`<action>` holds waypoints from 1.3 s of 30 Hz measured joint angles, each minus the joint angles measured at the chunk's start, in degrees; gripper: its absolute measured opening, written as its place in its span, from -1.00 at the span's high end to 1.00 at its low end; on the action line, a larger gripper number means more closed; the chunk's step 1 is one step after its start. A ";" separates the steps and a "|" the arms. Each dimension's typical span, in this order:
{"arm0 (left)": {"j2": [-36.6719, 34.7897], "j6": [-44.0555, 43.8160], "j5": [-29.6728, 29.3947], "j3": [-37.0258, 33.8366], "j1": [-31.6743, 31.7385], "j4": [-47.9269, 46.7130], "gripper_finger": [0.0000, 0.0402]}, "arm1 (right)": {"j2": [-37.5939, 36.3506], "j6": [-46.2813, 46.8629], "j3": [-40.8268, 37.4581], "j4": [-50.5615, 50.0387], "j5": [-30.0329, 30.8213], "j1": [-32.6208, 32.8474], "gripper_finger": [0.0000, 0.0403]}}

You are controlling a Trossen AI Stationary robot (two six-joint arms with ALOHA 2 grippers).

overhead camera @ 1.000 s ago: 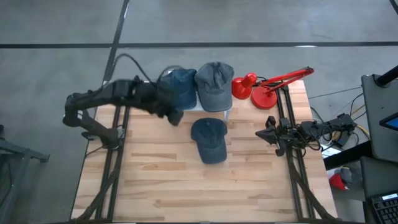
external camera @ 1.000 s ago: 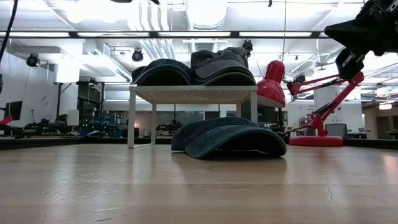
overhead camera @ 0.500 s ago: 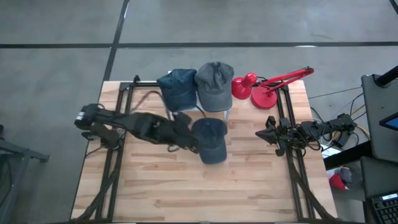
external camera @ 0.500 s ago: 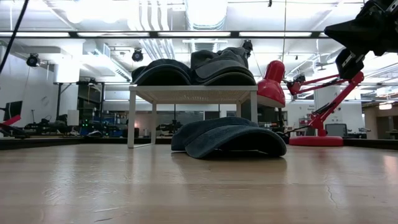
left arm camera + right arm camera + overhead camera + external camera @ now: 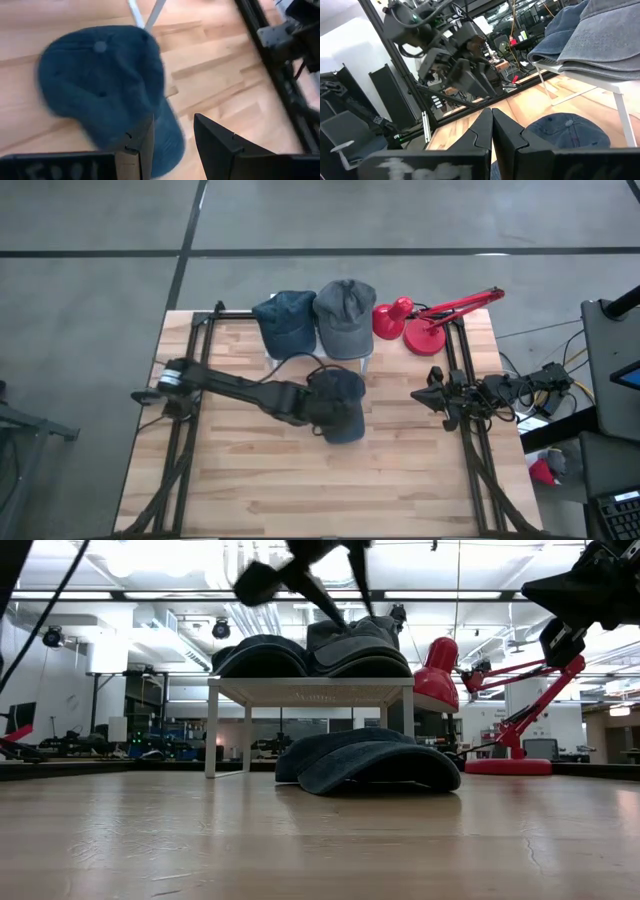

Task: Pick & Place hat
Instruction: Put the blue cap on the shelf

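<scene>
High view: hat [image 5: 338, 406] brim toward near edge; left hand [image 5: 322, 412] above, fingers parted.

Dark blue cap [image 5: 337, 406]: soft fabric, crown button on top, lying crown-up and flat on the wooden table just in front of the small white stand [image 5: 310, 692], its brim pointing away from the stand. Blue denim cap [image 5: 284, 321]: resting crown-up on top of the stand, on the side farther from the red lamp, brim hanging toward the table's front. Grey cap [image 5: 345, 315]: resting crown-up on the stand beside and touching the blue denim one, on the side nearer the red lamp.
</scene>
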 joint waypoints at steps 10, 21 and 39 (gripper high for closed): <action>7.13 6.41 -0.31 -0.02 1.73 20.39 0.35 | 0.00 0.09 0.00 -0.08 0.00 0.00 0.96; 8.60 6.54 -0.10 -0.09 1.98 27.12 0.35 | 0.01 0.26 -0.01 -0.20 -0.08 0.01 0.96; 8.60 3.13 -0.05 -0.84 2.03 27.06 0.35 | 0.00 0.26 0.00 -0.29 -0.11 0.00 0.96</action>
